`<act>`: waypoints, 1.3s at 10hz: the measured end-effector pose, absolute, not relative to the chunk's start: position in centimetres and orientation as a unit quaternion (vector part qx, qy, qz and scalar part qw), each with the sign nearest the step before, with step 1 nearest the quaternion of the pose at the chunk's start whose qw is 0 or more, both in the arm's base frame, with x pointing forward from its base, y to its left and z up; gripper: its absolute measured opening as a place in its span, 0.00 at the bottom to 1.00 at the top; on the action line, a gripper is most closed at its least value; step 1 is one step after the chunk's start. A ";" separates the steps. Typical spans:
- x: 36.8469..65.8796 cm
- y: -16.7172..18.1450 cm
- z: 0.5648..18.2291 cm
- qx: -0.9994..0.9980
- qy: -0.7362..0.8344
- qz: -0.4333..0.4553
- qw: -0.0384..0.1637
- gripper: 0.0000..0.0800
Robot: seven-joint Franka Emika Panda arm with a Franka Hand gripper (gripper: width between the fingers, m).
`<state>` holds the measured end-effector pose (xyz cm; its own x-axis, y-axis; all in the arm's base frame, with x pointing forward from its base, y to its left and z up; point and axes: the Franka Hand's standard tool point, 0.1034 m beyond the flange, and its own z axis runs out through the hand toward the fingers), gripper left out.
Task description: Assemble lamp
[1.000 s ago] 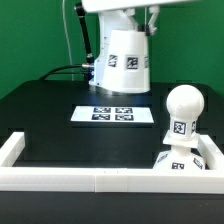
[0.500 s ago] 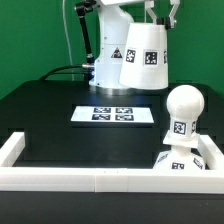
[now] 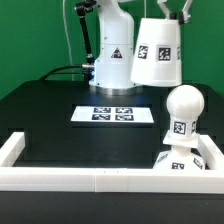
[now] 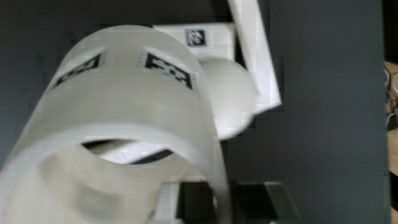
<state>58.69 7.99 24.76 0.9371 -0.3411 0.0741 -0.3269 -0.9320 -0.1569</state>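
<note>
My gripper (image 3: 168, 14) is shut on the rim of the white tapered shade (image 3: 158, 52) and holds it high in the air, slightly tilted. The round bulb (image 3: 183, 112) stands on its stem on the flat base (image 3: 186, 161) at the exterior view's right, below the shade and a little to its right. In the wrist view the shade (image 4: 125, 130) fills much of the picture's left half, its open mouth facing the camera, and its wall sits between my gripper's (image 4: 224, 205) two dark fingers. The bulb (image 4: 235, 95) shows behind the shade.
The marker board (image 3: 114, 114) lies flat in the middle of the black table. A white wall (image 3: 90, 180) runs along the table's front and turns back at both ends. The arm's white body (image 3: 112, 50) stands at the back.
The gripper has carried the shade toward the exterior view's right, from in front of the arm's body to a spot above the bulb.
</note>
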 end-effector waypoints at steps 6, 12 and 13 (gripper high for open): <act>59.8 11.9 22.7 -0.980 0.182 -0.037 0.069 0.06; 59.1 11.9 19.4 -0.982 0.175 -0.040 0.062 0.06; 59.1 11.8 19.1 -0.982 0.176 -0.042 0.062 0.06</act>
